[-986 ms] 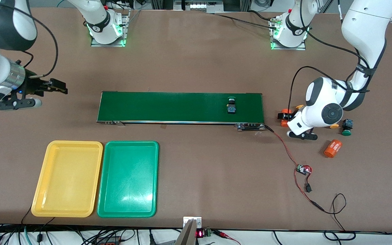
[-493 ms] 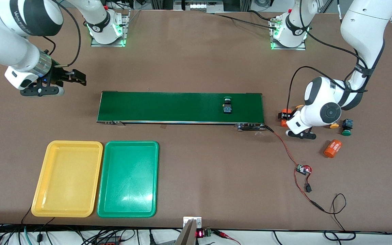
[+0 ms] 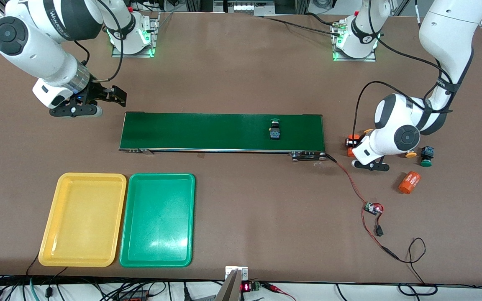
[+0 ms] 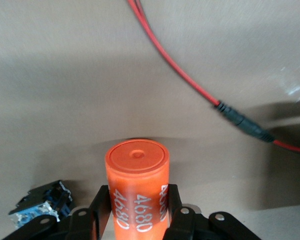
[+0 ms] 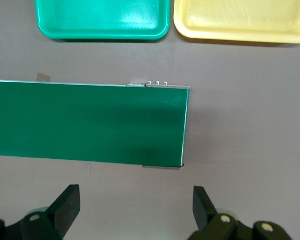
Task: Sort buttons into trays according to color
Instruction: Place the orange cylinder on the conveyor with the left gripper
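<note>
While the left arm partly hides its claw (image 4: 139, 220) from the front, its wrist view shows it gripping an orange cylinder (image 4: 137, 187) (button (image 4: 39, 207) beside). Right claw (image 5: 135, 207) gapes wide near the belt (image 3: 220, 131), which carries a green button (image 3: 275, 130); trays (image 3: 84, 219) sit nearer the camera.

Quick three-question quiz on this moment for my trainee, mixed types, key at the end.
1. True or false: a button already lies in the green tray.
2. What is the left pincer closed on? A) a screwdriver B) an orange cylinder C) a sponge
3. Short answer: what lies on the conveyor belt?

Key: 1 false, the tray holds nothing. 2 B, the cylinder stands upright between the fingers. 3 a green-capped button, toward the left arm's end of the belt.
</note>
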Tool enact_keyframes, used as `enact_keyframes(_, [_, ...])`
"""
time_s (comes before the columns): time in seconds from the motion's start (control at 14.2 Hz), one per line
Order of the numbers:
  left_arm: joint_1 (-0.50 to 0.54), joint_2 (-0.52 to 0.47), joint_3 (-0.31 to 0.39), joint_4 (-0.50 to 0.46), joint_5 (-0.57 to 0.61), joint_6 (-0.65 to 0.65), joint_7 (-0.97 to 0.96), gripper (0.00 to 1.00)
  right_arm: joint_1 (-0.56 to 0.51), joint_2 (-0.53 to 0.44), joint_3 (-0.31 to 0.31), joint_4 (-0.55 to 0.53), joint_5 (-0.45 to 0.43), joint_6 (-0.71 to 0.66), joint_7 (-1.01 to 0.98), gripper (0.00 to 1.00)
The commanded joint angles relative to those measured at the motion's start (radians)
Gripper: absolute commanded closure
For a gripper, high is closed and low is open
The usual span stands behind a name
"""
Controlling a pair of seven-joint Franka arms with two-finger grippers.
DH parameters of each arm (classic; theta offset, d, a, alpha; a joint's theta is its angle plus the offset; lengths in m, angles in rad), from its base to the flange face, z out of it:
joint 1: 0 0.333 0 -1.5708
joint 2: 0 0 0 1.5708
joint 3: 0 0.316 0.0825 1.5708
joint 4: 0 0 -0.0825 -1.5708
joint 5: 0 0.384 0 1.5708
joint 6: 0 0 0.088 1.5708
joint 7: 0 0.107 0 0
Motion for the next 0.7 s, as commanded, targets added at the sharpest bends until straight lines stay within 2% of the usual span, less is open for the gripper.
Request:
enact_keyframes(0.0, [0.006,-0.126,-0.043,-0.009,0.016,-0.035,-0.009,1.00,0.018,0.011,-0.001,-0.008,0.001,0.040,0.016,0.00])
enact_keyframes(0.28, [-0.001,-0.199,-0.151,-0.008,0.021,-0.089,0.079,1.00,0.058,0.072,0.001,-0.007,0.008,0.118,0.061,0.00])
enact_keyframes(0.42, [-0.003,-0.203,-0.211,-0.010,0.019,-0.092,0.243,1.00,0.107,0.105,0.001,-0.008,0.005,0.155,0.136,0.00])
enact_keyframes(0.63, [-0.006,-0.199,-0.265,-0.013,0.019,-0.106,0.467,1.00,0.135,0.149,0.001,-0.008,0.002,0.205,0.177,0.00])
